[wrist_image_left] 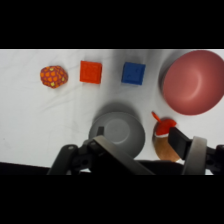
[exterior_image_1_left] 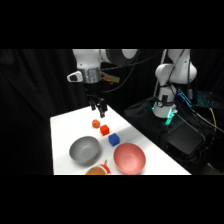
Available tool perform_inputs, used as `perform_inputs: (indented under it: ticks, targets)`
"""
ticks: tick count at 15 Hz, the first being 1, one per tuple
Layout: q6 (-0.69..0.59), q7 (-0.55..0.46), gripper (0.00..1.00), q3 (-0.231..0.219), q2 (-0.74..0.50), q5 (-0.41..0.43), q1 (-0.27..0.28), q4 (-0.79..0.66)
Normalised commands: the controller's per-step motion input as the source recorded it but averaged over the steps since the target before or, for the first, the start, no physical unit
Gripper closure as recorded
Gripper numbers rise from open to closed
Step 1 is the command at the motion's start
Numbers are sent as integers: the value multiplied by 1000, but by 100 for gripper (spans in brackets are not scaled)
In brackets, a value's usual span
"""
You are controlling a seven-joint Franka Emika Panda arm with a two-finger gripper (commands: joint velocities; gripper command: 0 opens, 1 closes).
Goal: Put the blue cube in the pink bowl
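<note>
The blue cube (exterior_image_1_left: 113,140) (wrist_image_left: 133,73) sits on the white table just behind the pink bowl (exterior_image_1_left: 129,157) (wrist_image_left: 192,82), close to its rim but apart from it. The bowl has nothing in it. My gripper (exterior_image_1_left: 98,108) (wrist_image_left: 136,137) hangs open above the far part of the table, over the small orange objects and well behind the blue cube. Nothing is between its fingers (wrist_image_left: 181,142).
An orange-red cube (exterior_image_1_left: 104,130) (wrist_image_left: 91,72) and a small orange patterned ball (exterior_image_1_left: 95,123) (wrist_image_left: 54,76) lie in a row with the blue cube. A grey bowl (exterior_image_1_left: 84,150) (wrist_image_left: 117,131) and an orange-brown object with a red and white end stand near the front edge.
</note>
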Motion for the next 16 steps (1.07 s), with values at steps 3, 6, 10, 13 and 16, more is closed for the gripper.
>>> perform_inputs:
  ticks: [3, 6, 10, 13, 16]
  targets:
    - [15, 43, 0, 21, -21, -4, -3, -21]
    - [146, 125, 0, 28, -136, -13, 21, -193]
    - [252, 136, 0, 29, -234, 24, 29, -357]
    - [307, 145, 0, 37, -255, 48, 46, -418]
    - [344, 144, 0, 26, -214, -22, 54, -373]
